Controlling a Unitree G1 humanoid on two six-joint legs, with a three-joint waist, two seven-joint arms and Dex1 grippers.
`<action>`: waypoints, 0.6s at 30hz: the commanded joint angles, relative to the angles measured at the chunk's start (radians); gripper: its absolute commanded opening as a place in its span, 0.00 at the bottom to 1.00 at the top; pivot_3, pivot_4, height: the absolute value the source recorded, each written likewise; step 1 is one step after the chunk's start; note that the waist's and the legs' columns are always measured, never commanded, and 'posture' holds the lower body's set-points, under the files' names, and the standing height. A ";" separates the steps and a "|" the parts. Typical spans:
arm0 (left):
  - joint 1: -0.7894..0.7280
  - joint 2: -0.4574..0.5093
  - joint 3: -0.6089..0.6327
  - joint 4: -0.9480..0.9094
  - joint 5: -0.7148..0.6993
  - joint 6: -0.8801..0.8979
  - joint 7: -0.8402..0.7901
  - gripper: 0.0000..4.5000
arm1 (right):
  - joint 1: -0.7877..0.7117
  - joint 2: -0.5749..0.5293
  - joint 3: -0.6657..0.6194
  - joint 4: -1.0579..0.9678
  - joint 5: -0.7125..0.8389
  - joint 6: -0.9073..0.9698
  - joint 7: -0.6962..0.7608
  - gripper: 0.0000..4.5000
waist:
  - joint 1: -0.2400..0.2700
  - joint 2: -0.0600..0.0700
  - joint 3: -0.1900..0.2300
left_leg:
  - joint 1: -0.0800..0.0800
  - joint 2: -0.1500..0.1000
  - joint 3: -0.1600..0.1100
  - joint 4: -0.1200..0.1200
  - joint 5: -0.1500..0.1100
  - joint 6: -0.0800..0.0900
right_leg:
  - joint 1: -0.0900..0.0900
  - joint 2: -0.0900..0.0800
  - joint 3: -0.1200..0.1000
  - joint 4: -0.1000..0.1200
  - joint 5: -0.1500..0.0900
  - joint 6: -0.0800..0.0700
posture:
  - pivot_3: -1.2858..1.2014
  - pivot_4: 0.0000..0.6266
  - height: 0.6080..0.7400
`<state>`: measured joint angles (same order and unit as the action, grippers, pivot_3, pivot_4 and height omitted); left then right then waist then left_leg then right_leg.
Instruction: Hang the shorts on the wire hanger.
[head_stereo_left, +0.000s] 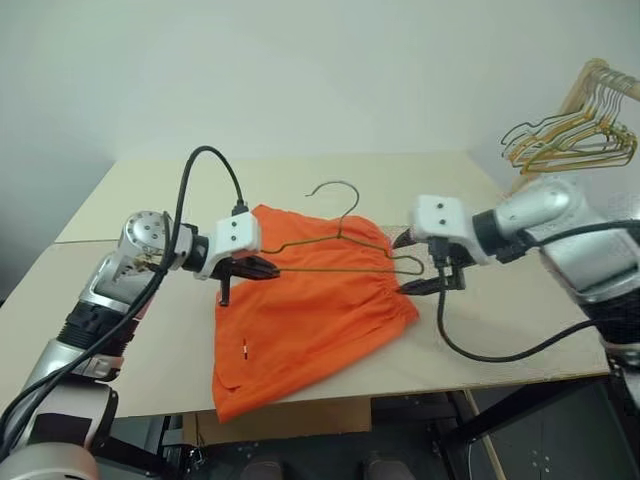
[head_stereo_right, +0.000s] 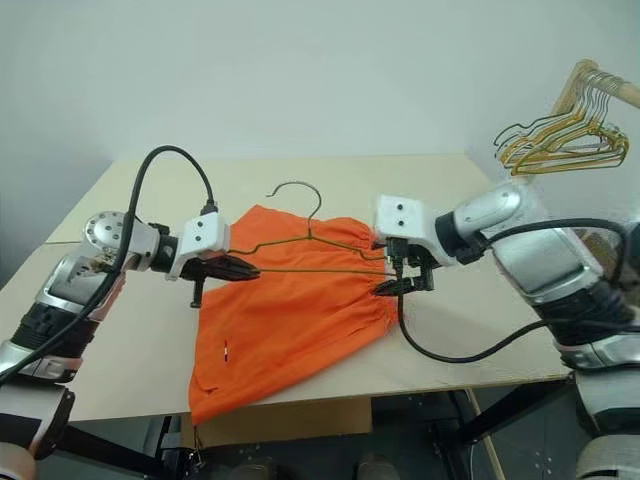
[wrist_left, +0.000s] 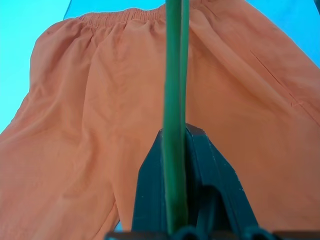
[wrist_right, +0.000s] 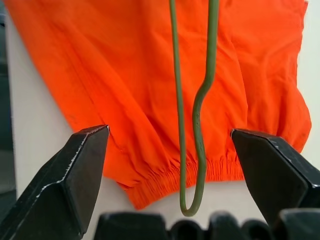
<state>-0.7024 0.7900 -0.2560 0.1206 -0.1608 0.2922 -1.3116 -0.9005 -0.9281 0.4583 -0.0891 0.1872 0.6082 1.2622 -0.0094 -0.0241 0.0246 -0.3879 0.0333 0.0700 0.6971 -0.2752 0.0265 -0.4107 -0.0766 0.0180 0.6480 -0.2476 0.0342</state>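
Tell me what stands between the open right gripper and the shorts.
Only the hanger. Its end loop sits between the right gripper's open fingers, above the shorts' waistband. The left gripper is shut on the hanger's other end. Nothing else visible is in the way.

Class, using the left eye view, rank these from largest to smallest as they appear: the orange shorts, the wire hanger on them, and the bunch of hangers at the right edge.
1. shorts
2. wire hanger
3. bunch of hangers; it is farther from the camera, so its true size is unsure.
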 joint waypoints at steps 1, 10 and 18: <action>-0.017 -0.001 0.032 -0.036 -0.016 -0.002 -0.007 0.00 | -0.041 0.042 0.009 0.073 -0.070 0.019 -0.016 1.00 | 0.000 0.000 0.000 | -0.001 0.000 0.001 0.000 0.000 0.000 | -0.001 0.000 0.000 0.000 0.000 0.000 | 0.53 0.00 1.00; -0.015 -0.004 0.034 -0.045 -0.017 0.007 -0.012 0.00 | -0.047 0.094 0.010 0.128 -0.127 0.002 0.026 0.50 | 0.009 0.000 0.000 | -0.010 0.000 0.002 0.002 0.000 0.000 | -0.010 0.000 0.000 0.002 0.001 0.001 | 0.53 0.00 1.00; -0.012 -0.008 0.039 -0.052 -0.021 0.018 -0.015 0.00 | -0.038 0.111 0.010 0.134 -0.168 -0.012 0.045 0.00 | 0.010 0.000 0.000 | -0.011 0.000 0.004 0.003 0.000 0.000 | -0.011 0.000 0.000 0.002 0.001 0.001 | 0.53 0.00 1.00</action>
<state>-0.7024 0.7870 -0.2367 0.1001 -0.1603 0.3097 -1.3172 -0.9187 -0.8141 0.4965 0.0488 0.0353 0.6040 1.3092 0.0006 -0.0238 0.0244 -0.3984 0.0329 0.0739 0.7002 -0.2750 0.0264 -0.4214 -0.0764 0.0178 0.6497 -0.2464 0.0350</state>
